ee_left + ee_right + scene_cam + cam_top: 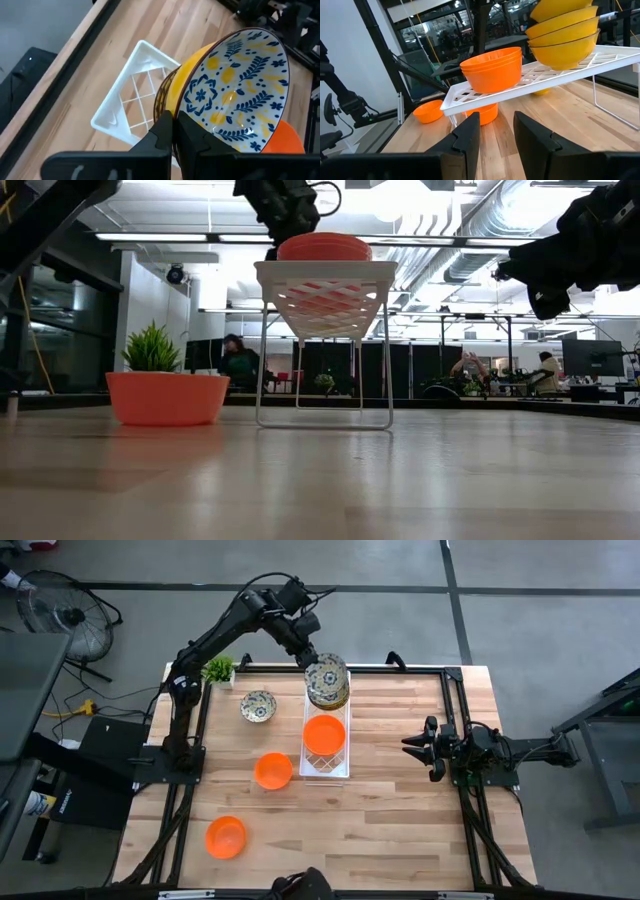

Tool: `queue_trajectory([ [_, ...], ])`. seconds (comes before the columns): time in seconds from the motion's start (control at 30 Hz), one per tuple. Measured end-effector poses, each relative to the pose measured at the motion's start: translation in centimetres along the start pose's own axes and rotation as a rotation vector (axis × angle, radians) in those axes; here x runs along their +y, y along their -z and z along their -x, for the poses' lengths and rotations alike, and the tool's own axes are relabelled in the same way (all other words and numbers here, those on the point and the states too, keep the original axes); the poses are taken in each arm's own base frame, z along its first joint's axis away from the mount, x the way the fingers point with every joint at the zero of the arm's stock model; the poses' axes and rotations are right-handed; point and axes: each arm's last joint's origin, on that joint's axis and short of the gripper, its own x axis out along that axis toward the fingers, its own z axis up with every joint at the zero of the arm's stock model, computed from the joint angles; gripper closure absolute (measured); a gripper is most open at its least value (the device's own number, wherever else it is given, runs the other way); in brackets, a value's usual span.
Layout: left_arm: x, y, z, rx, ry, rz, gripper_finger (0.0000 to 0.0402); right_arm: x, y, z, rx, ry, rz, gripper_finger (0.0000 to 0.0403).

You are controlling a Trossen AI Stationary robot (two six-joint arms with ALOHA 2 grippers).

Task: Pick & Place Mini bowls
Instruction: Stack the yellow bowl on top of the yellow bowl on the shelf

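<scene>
A white wire rack stands mid-table. Its near half carries stacked orange bowls, which also show in the right wrist view. Its far end carries a stack of floral bowls, yellow outside. My left gripper is at that stack, shut on the top floral bowl. Another floral bowl and two orange bowls rest on the table left of the rack. My right gripper waits open, right of the rack. My left gripper pinches the top floral bowl by its rim, on the side toward the table's far-left. One finger is inside the bowl and the other finger outside. It comes slanting down from the far left. The bowl is tilted over the stack beneath it.
A small green potted plant stands at the table's far-left corner, near the left arm. The black frame rails run along the table's sides. Bare wood lies near and right of the rack. People sit in the room beyond the table.
</scene>
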Motion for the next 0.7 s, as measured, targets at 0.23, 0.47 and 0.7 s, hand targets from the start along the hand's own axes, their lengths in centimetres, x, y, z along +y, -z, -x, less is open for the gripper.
queue_trajectory([
  [0.23, 0.1, 0.3, -0.9, 0.058, 0.008, -0.003, 0.0401, 0.0, 0.0, 0.0, 0.001, 0.000, 0.000, 0.0295],
  [0.47, -0.1, 0.5, -2.0, 0.099, 0.015, -0.014, 0.0401, 0.0, 0.0, 0.0, 0.001, 0.000, 0.000, 0.0295],
  [0.7, -0.4, 0.4, -1.9, 0.091, 0.020, -0.030, 0.0402, 0.0, 0.0, 0.0, 0.001, 0.000, 0.000, 0.0295],
])
